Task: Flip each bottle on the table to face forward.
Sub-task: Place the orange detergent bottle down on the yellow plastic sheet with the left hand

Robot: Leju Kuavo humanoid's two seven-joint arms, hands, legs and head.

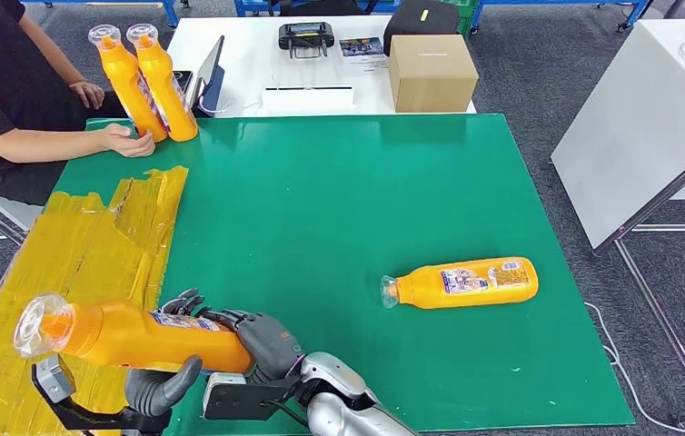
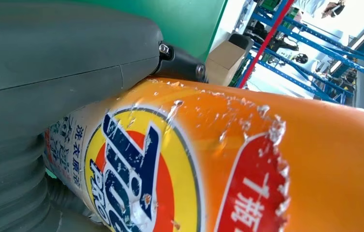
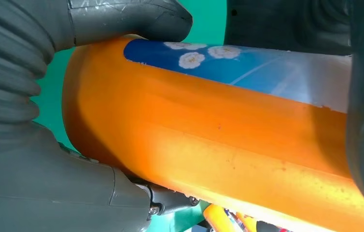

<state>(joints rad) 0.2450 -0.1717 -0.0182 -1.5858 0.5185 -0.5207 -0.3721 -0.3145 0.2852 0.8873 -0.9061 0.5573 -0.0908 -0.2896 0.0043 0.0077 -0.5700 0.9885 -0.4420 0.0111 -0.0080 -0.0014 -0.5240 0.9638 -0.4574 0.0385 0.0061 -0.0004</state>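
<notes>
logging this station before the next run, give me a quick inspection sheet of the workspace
surface: green table, yellow tape patch at left.
job's things: held bottle; lying bottle at right; two upright bottles far left by a person's hand.
clutter: cardboard box, black device on the white table behind.
hands: left hand and right hand both grip the held bottle.
cables: thin cable on the floor at right.
surroundings: blue racks.

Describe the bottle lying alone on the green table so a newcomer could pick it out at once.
Start at the green table and look to its near right part. There an orange bottle lies flat on its side, clear cap toward the table's middle. Unlike the two standing by the person and the one in the robot's hands, nothing touches it.
</notes>
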